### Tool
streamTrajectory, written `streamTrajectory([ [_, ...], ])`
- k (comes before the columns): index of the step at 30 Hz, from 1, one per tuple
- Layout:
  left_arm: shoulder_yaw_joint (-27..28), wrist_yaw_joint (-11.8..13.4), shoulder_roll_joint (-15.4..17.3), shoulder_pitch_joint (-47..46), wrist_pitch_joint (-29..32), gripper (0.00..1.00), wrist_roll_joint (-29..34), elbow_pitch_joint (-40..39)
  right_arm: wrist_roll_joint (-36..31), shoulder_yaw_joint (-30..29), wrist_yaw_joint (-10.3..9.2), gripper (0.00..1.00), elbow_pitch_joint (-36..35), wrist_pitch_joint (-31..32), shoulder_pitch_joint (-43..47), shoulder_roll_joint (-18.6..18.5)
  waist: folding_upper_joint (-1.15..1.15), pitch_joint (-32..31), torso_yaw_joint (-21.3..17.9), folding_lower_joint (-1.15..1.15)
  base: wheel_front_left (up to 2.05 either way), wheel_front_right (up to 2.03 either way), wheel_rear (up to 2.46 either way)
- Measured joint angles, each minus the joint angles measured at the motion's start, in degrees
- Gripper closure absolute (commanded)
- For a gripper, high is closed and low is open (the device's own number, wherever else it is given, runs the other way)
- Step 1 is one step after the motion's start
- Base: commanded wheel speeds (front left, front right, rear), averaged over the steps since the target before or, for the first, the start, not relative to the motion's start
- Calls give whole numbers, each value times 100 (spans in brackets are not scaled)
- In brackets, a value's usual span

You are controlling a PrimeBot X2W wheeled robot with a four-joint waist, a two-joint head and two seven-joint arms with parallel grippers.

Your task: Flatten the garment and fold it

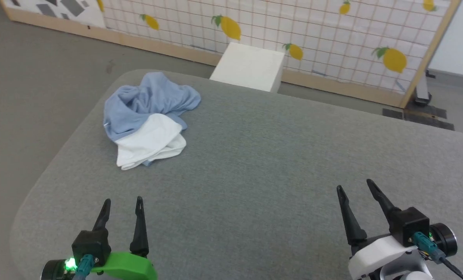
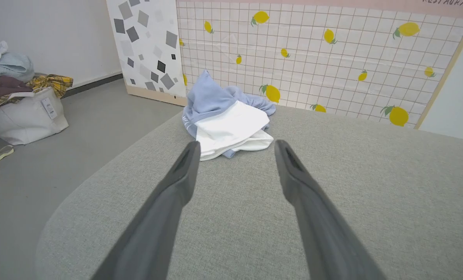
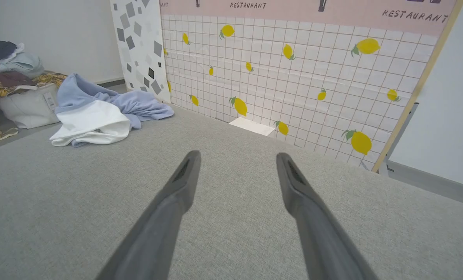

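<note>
- Left gripper [image 1: 123, 199] and right gripper [image 1: 353, 184] sit near me, fingers spread wide, holding nothing.
- I see a grey padded surface [image 1: 254, 175] on a grey floor [image 1: 41, 77], with a lemon-print panel [image 1: 332, 35] at the far side.
- One garment [image 1: 149, 97] lies crumpled far left, with one white cloth [image 1: 149, 142] over its near side.
- One white box [image 1: 250, 66] stands beyond the far edge.

Grey fabric-covered surface [image 1: 262, 163] in the near field. Grey floor [image 1: 37, 77] to its left and beyond. Far side: wood-framed lemon-print panel [image 1: 332, 35], with a white box [image 1: 250, 66] at its base. Far left: white bag [image 2: 25, 116] piled with clothes, against a white wall [image 2: 60, 35].
</note>
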Motion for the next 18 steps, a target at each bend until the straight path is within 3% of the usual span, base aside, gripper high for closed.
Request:
streamTrajectory([
  [18,48,0,0,116,-220,0,-60,56,45,110,1,0,225,-204,-8,1,0,-102,476,0,0,0,0],
])
